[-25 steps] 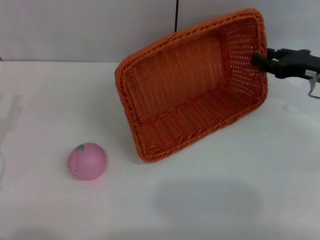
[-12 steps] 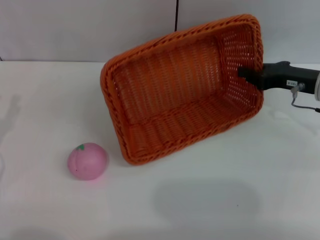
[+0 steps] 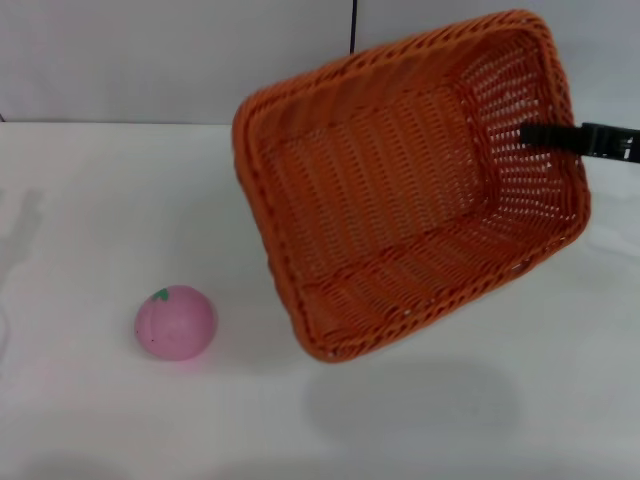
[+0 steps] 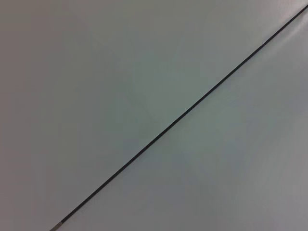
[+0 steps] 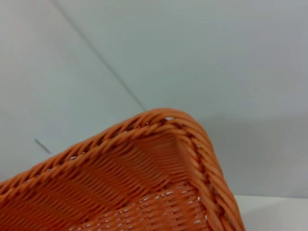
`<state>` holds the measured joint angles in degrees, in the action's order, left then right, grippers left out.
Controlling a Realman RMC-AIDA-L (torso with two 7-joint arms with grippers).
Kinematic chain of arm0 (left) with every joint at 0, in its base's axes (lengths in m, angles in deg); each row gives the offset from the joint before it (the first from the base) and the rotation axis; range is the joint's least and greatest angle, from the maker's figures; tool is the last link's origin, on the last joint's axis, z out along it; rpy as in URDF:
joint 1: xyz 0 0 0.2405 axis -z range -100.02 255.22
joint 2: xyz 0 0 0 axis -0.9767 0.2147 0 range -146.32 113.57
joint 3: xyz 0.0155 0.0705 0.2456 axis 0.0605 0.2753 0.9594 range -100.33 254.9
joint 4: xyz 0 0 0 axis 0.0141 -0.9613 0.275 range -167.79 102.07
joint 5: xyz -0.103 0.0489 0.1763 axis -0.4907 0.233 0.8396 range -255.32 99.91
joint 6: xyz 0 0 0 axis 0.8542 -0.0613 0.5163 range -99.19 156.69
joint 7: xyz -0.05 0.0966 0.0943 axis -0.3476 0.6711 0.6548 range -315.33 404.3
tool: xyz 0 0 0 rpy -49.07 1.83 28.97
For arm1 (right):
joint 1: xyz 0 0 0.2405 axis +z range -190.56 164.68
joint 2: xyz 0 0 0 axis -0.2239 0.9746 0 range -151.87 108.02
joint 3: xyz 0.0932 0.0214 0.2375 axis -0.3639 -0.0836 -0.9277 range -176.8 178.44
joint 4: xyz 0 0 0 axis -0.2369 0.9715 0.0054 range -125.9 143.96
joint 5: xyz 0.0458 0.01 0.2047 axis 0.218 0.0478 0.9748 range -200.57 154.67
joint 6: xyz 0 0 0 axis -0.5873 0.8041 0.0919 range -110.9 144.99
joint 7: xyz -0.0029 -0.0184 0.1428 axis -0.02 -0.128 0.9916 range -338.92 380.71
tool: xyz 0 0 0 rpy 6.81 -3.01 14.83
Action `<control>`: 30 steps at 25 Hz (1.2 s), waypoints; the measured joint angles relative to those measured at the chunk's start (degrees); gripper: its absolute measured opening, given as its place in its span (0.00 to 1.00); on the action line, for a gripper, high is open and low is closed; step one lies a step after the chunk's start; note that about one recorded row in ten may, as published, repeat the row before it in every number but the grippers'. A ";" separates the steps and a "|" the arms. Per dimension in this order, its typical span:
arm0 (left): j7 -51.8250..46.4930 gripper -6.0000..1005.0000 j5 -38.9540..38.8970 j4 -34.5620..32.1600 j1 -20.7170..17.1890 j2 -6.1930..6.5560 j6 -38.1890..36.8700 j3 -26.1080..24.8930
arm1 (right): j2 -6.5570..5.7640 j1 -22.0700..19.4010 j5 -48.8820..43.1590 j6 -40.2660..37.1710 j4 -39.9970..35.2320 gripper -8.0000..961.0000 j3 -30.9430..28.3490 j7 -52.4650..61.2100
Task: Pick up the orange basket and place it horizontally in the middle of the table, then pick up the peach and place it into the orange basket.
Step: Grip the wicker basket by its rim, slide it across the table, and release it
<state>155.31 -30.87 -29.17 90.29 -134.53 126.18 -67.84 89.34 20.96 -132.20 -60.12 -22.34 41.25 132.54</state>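
A: Basket [image 3: 400,200] was what we saw first: large, orange, woven, hanging tilted above the table [image 3: 90,200] with its open mouth turned toward the camera. Our right gripper [image 3: 545,135] reached in from the right and was clamped on the far right rim, one dark finger lying against the inside wall.

B: What had changed from half a second before?

A: Then the lower left corner sat close to the table, near the peach [image 3: 175,322]. Now we had it lifted higher and swung right, so it loomed larger and its lower rim hung over a soft shadow on the white surface. The peach, pink and round, lay where it had been, at the front left, well apart from the basket.

B: And the wrist cameras?

A: Our right wrist view showed one braided corner of the basket [image 5: 183,144] against the grey wall. Our left wrist view showed only that wall with a thin dark seam; the left gripper was out of sight.

B: So where did the task stand?

A: We judged the basket mid-carry. It had yet to be levelled and set down mid-table, and the peach remained untouched.
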 joint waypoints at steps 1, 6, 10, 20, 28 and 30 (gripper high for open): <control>0.00 0.82 0.00 0.00 0.00 0.00 0.00 0.00 | 0.00 0.00 0.00 0.00 0.00 0.15 0.00 0.00; 0.00 0.82 0.03 0.00 -0.15 0.03 0.17 0.02 | -0.55 -0.38 0.49 -0.71 0.27 0.15 -2.82 4.95; -0.04 0.82 0.01 0.00 -0.34 0.03 0.46 0.02 | -0.36 -0.36 0.53 -0.48 1.92 0.15 -6.25 7.72; -0.09 0.82 0.40 0.00 -0.65 0.03 0.78 0.01 | 0.03 0.91 0.60 -0.92 7.14 0.15 -11.70 10.13; -0.09 0.82 0.36 0.00 -1.50 0.03 1.19 0.02 | -0.19 1.09 0.63 -3.11 7.28 0.16 -11.43 15.44; -0.09 0.82 0.35 0.00 -1.51 0.03 1.19 0.02 | -0.19 1.12 0.64 -3.23 7.55 0.17 -11.41 15.83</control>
<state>155.23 -30.52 -29.17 88.78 -134.50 127.36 -67.82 89.15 22.08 -131.57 -63.35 -14.80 29.84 148.37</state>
